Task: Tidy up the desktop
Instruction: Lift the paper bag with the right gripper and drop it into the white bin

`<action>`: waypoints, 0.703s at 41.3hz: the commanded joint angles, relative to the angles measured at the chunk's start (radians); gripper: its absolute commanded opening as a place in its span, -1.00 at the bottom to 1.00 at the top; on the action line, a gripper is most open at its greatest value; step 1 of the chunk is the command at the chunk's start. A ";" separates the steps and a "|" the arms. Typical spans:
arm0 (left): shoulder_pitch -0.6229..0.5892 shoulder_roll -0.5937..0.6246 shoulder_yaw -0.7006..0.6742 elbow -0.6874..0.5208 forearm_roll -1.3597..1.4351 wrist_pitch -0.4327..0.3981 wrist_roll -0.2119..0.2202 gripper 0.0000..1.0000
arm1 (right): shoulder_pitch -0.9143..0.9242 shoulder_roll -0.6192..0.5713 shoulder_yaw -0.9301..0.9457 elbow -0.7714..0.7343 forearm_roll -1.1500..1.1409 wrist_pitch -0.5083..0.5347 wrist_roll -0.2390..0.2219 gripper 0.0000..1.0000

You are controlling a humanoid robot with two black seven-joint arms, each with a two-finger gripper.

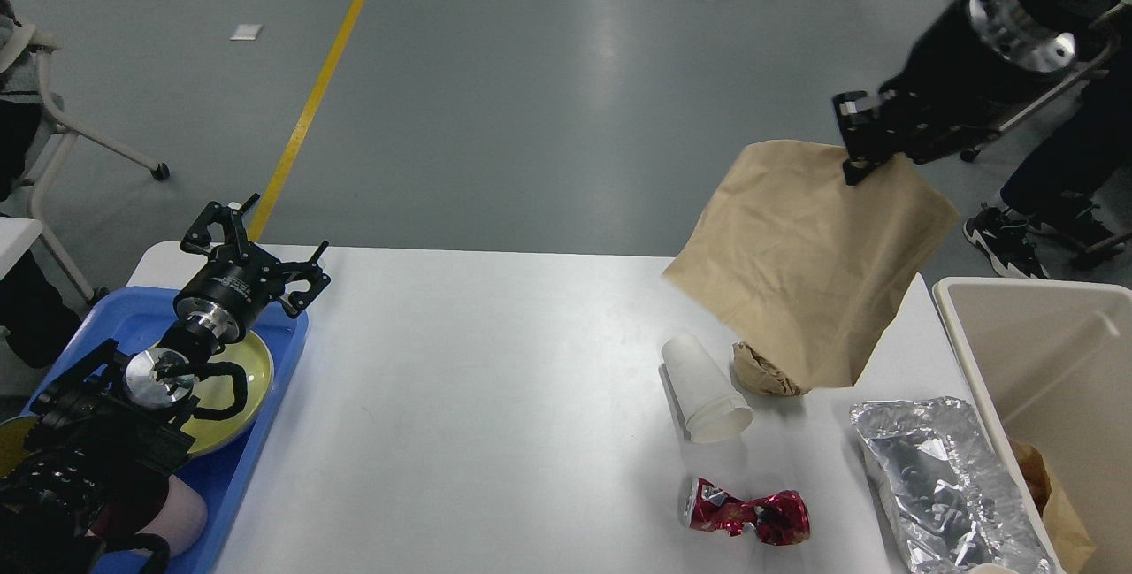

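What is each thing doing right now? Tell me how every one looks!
Right gripper: shut on brown paper bag.
Brown paper bag: lifted, hanging above the desktop.
Left gripper: fingers open, empty, above the blue tray.
White paper cup: lying on its side.
Red can: crushed, lying flat.
Crumpled brown paper: balled up.
Foil bag: crinkled, lying flat.
Yellow plate: in blue tray.
Beige bin: open.
Desktop: still cluttered.

Single head view; forward and down over the desktop [495,397]
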 commanded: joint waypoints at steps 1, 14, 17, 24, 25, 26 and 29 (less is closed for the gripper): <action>0.000 0.000 0.000 0.000 -0.001 -0.001 0.000 1.00 | -0.180 -0.027 -0.109 -0.199 0.013 -0.091 0.001 -1.00; 0.000 0.000 0.000 0.000 -0.001 -0.001 0.000 1.00 | -0.695 -0.131 -0.163 -0.567 0.092 -0.395 -0.005 -1.00; 0.000 0.000 0.000 0.000 -0.001 -0.001 0.000 1.00 | -0.819 -0.131 -0.174 -0.665 0.134 -0.467 -0.015 -1.00; 0.000 0.000 0.000 0.000 -0.001 -0.001 0.000 1.00 | -1.106 -0.122 -0.165 -0.867 0.223 -0.645 -0.048 -1.00; 0.000 0.000 0.000 0.000 0.001 -0.001 0.000 1.00 | -1.161 -0.111 -0.160 -0.903 0.235 -0.693 -0.048 -1.00; 0.000 0.000 0.000 0.000 -0.001 -0.001 0.000 1.00 | -1.187 -0.102 -0.159 -0.918 0.238 -0.709 -0.048 -1.00; 0.000 0.000 0.000 0.000 0.001 -0.001 0.000 1.00 | -1.290 -0.067 -0.157 -0.958 0.240 -0.760 -0.048 -1.00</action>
